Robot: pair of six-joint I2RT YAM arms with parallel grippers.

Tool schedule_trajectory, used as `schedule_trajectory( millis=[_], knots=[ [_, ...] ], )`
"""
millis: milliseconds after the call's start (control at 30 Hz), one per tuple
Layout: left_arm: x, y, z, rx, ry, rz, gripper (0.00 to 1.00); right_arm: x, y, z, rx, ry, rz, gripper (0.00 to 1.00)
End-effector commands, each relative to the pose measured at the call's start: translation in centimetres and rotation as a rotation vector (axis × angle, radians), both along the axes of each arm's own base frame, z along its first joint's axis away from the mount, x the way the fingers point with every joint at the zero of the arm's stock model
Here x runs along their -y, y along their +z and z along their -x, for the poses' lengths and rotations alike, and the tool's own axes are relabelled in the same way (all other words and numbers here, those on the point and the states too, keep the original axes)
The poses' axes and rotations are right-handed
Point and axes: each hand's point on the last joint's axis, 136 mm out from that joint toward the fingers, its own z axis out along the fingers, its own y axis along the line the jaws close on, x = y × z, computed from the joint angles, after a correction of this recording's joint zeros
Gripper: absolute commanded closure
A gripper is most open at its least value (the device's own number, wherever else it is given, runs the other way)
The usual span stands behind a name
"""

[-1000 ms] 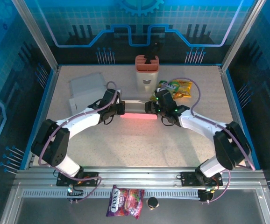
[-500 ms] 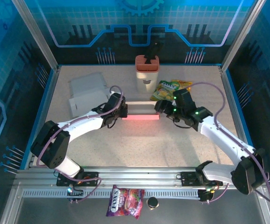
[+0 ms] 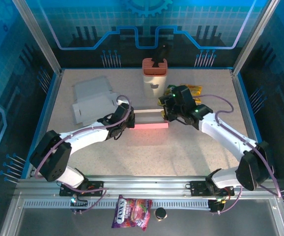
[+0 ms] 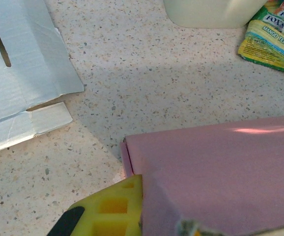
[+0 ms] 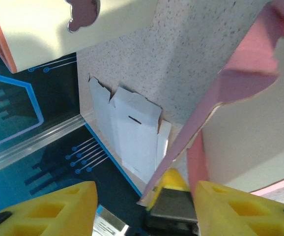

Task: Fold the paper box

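The pink box (image 3: 151, 125) lies mid-table (image 3: 147, 152), long side across, between the two arms. The left tool (image 3: 126, 119) sits at its left end. In the left wrist view one yellow finger (image 4: 107, 211) touches the box's (image 4: 215, 172) left edge; the other finger is hidden, but that tool most likely grips the box. The right tool (image 3: 165, 113) is at the box's right end. Its wrist view shows the tool (image 5: 144, 206) spread wide, with a raised pink flap (image 5: 220, 83) running down between the fingers (image 5: 48, 206), nearer the right one and seemingly not pinched. A flat white card (image 3: 90, 98) lies left of the box, a cream container (image 3: 154, 78) stands behind it, and a snack packet (image 4: 274, 34) lies beside the container.
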Motion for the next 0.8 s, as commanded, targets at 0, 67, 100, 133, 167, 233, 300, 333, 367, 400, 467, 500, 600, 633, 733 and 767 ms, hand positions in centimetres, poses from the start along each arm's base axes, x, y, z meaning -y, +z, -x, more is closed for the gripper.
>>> schedule_trajectory(
  millis=[0, 67, 100, 133, 167, 233, 300, 333, 367, 400, 467, 500, 600, 633, 733, 767],
  knots=[
    [-0.5, -1.0, 1.4, -0.029, 0.015, -0.015, 1.00, -0.9, -0.2, -0.5, -0.062, -0.071, -0.045, 0.50],
    [-0.4, -1.0, 1.5, -0.029, 0.014, -0.018, 1.00, -1.5, -1.0, -0.5, -0.095, -0.060, -0.050, 0.53],
    [-0.4, -1.1, 1.6, -0.030, 0.015, -0.018, 1.00, -1.8, -1.3, -0.3, -0.110, -0.055, -0.054, 0.55],
    [-0.4, -1.1, 1.7, -0.028, 0.015, -0.018, 1.00, -2.0, -1.5, -0.1, -0.127, -0.051, -0.053, 0.55],
    [-0.3, -1.1, 1.7, -0.028, 0.014, -0.017, 1.00, -2.1, -1.6, 0.1, -0.134, -0.048, -0.048, 0.55],
    [-0.3, -1.1, 1.7, -0.028, 0.012, -0.017, 1.00, -2.1, -1.8, 0.6, -0.157, -0.045, -0.029, 0.55],
    [-0.2, -1.1, 1.7, -0.027, 0.010, -0.018, 1.00, -2.1, -1.9, 0.6, -0.153, -0.048, -0.025, 0.55],
    [-0.2, -1.1, 1.7, -0.025, 0.010, -0.017, 1.00, -2.1, -2.0, 0.6, -0.159, -0.049, -0.024, 0.55],
    [-0.2, -1.1, 1.7, -0.025, 0.010, -0.017, 1.00, -2.0, -2.2, 0.6, -0.163, -0.053, -0.021, 0.56],
    [-0.1, -1.1, 1.7, -0.024, 0.008, -0.016, 1.00, -2.1, -2.4, 0.3, -0.159, -0.056, -0.022, 0.56],
    [-0.1, -1.1, 1.7, -0.025, 0.008, -0.016, 1.00, -2.3, -2.8, -0.3, -0.152, -0.061, -0.029, 0.59],
    [-0.1, -1.2, 1.7, -0.027, 0.007, -0.017, 1.00, -2.5, -3.0, -0.6, -0.147, -0.063, -0.032, 0.62],
    [-0.1, -1.1, 1.7, -0.026, 0.007, -0.018, 1.00, -2.9, -3.7, -1.3, -0.151, -0.059, -0.040, 0.71],
    [-0.1, -1.2, 1.8, -0.028, 0.007, -0.018, 1.00, -3.0, -3.8, -1.5, -0.147, -0.058, -0.045, 0.75],
    [-0.1, -1.1, 1.7, -0.024, 0.008, -0.019, 1.00, -3.1, -3.9, -1.5, -0.151, -0.050, -0.043, 0.82],
    [-0.1, -1.1, 1.7, -0.024, 0.009, -0.018, 1.00, -3.1, -3.8, -1.4, -0.154, -0.048, -0.044, 0.84]
  ],
)
